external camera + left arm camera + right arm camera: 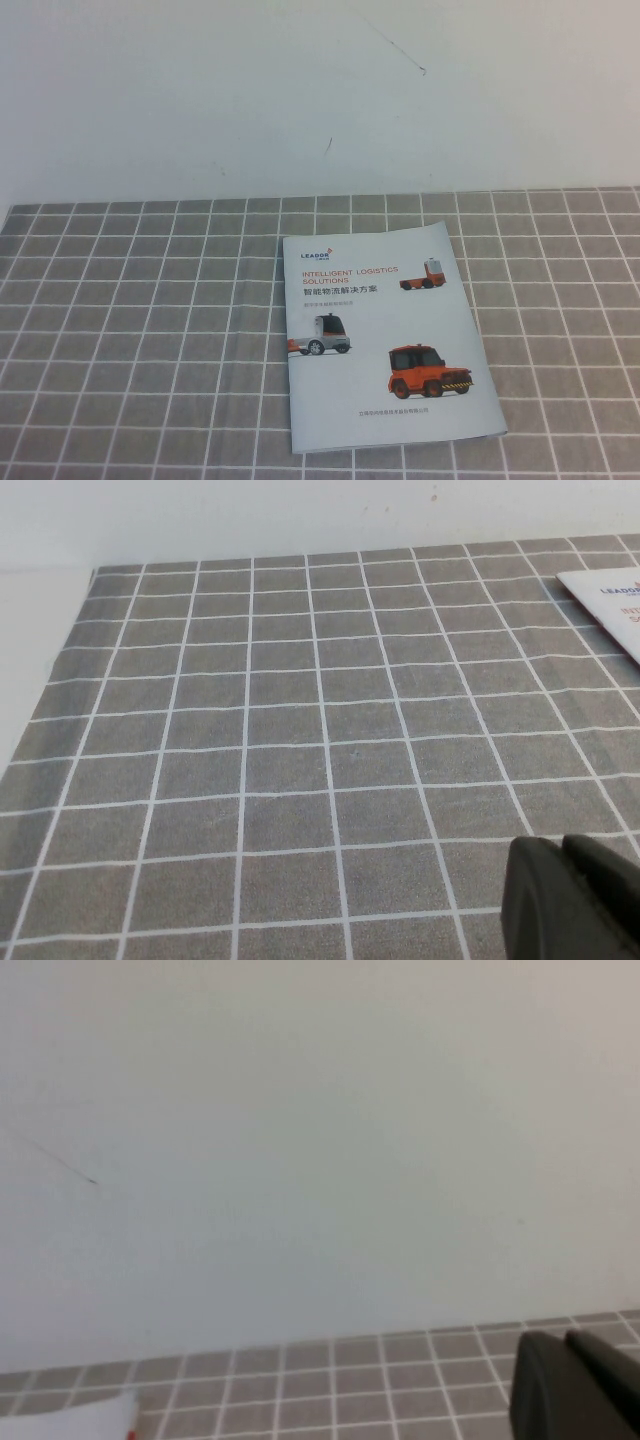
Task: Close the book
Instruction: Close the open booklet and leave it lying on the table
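The closed book (385,340) lies on the surface (120,300), apart from left claw (566,885) and right claw (572,1372) (whether either is open cannot be told).

Book (385,335) closed, pale cover up, flat on checked cloth (130,320), slightly skewed.

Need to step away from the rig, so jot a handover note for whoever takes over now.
Left gripper: shut, empty, over the grey checked tablecloth, clear of the thin white-covered booklet with vehicle pictures.
Right gripper: shut, empty, above the cloth, facing the white wall.
Booklet: flat on the cloth, right of centre, cover up.
Done: it is closed.
Left: nothing visible; neither arm shows in the high view.
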You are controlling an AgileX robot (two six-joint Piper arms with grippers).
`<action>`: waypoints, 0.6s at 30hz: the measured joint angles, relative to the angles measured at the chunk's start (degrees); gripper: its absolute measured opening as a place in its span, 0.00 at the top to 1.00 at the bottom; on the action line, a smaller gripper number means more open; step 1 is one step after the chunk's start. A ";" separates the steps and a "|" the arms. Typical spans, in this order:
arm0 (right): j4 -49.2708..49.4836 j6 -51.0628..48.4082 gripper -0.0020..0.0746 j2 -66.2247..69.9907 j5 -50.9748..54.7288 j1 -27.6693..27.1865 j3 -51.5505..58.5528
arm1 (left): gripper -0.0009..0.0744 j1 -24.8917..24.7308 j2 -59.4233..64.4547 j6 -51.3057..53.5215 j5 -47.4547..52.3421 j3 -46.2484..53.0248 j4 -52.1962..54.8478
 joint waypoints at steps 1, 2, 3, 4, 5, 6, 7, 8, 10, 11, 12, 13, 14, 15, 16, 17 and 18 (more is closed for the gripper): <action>-0.27 -0.39 0.98 0.00 -1.40 0.00 0.67 | 0.99 0.00 0.00 0.00 0.00 0.00 0.00; -2.10 0.20 0.98 -0.08 -2.40 0.00 1.51 | 0.99 0.00 0.00 0.00 0.00 0.00 0.00; -6.13 2.68 0.98 -0.26 -3.16 0.00 2.42 | 0.99 0.00 0.00 0.00 0.00 0.00 0.00; -12.02 7.50 0.98 -0.29 -3.30 0.00 3.36 | 0.99 0.00 0.00 0.00 0.00 0.00 0.00; -16.29 12.68 0.98 -0.39 -3.32 0.00 4.12 | 0.99 0.00 0.00 0.00 0.00 0.00 0.00; -25.83 20.09 0.98 -0.70 -3.16 -0.10 4.97 | 0.99 0.00 0.00 0.00 0.00 0.00 0.00; -32.45 26.12 0.98 -1.25 -2.28 -0.28 5.68 | 0.99 0.00 0.00 0.00 0.00 0.00 0.00; -40.42 33.13 0.98 -1.90 -0.82 -0.84 6.08 | 0.99 0.00 0.00 0.00 0.00 0.00 0.00; -53.38 43.65 0.98 -3.30 3.87 -2.45 6.42 | 0.99 0.00 0.00 0.00 0.00 0.00 0.00; -57.09 46.13 0.98 -3.94 6.30 -3.19 6.52 | 0.99 0.00 0.00 0.00 0.00 0.00 0.00; -60.70 48.19 0.98 -4.72 9.13 -4.16 6.64 | 0.99 0.00 0.00 0.00 0.00 0.00 0.00; -63.45 49.52 0.98 -5.48 11.35 -5.15 7.07 | 0.99 0.00 0.00 0.00 0.00 0.00 0.00; -65.10 50.26 0.98 -6.06 12.58 -5.73 7.58 | 0.99 0.00 0.00 0.00 0.00 0.00 0.00; -66.59 51.01 0.98 -6.84 13.50 -6.77 8.49 | 0.99 0.00 0.00 0.00 0.00 0.00 0.00; -67.62 51.35 0.98 -7.68 14.10 -7.29 9.03 | 0.99 0.00 0.00 0.00 0.00 0.00 0.00; -68.39 51.59 0.98 -8.60 14.47 -7.57 9.22 | 0.99 0.00 0.00 0.00 0.00 0.00 0.00; -69.12 51.72 0.98 -9.61 15.39 -7.74 9.22 | 0.99 0.00 0.00 0.00 0.00 0.00 0.08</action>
